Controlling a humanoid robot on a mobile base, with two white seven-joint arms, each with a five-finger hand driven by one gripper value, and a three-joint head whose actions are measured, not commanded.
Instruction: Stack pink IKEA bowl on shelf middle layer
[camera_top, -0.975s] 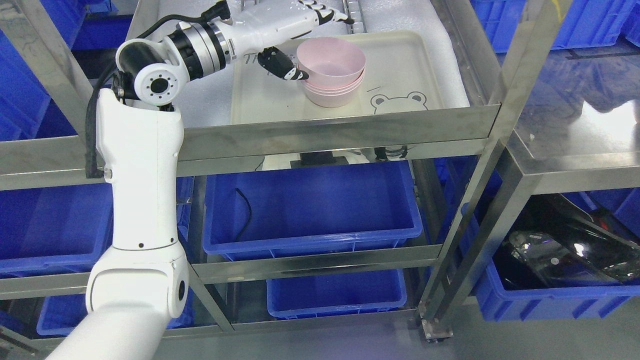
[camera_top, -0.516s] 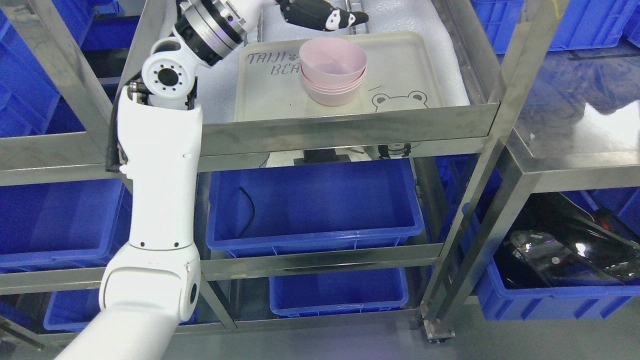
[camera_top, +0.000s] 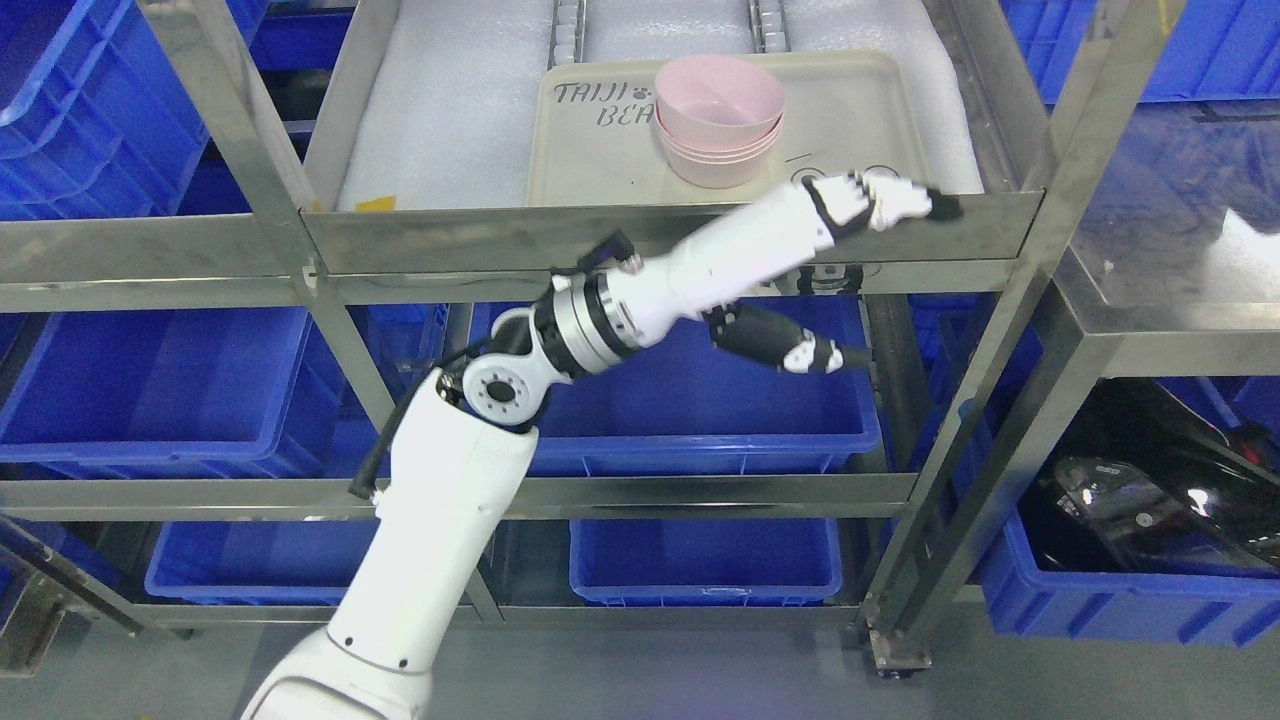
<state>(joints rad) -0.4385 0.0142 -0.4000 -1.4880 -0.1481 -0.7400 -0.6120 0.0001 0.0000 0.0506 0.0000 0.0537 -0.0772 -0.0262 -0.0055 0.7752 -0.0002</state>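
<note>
- Pink bowls (camera_top: 720, 120): nested stack, topmost sits in the ones below, upright, mouth up. Stack stands on a beige tray (camera_top: 600, 170), near the tray's middle, just right of the printed "TAIJI BEA…" lettering.
- Tray lies flat on white foam padding (camera_top: 450, 100) on the steel shelf (camera_top: 640, 235) level seen at top of frame; a bear-face print near tray's front edge is mostly hidden behind the hand.
- Left hand (camera_top: 880, 200): in front of the shelf's front rail, right of and lower than the bowl stack, clear of it, no contact w/ bowls or tray. Fingers (camera_top: 905, 203) extended rightward, relaxed, holding nothing. Thumb (camera_top: 790, 345), black w/ white patches, hangs apart below, in front of the blue bin.
- Left arm: white, comes up from lower left, elbow joint (camera_top: 500, 385) in front of the shelf's lower level, forearm angled up-right to the rail.
- Right hand: not in frame.
- Blue bin (camera_top: 700, 410) on the level under the bowls, open top; another blue bin (camera_top: 705, 565) on the level below that.
- More blue bins (camera_top: 150, 390) on the left rack section, and stacked at upper left and upper right.
- Right: second steel rack w/ shiny top (camera_top: 1170, 240); under it a blue bin w/ a dark glossy object (camera_top: 1140, 500), can't tell what it is.
- Floor grey.
</note>
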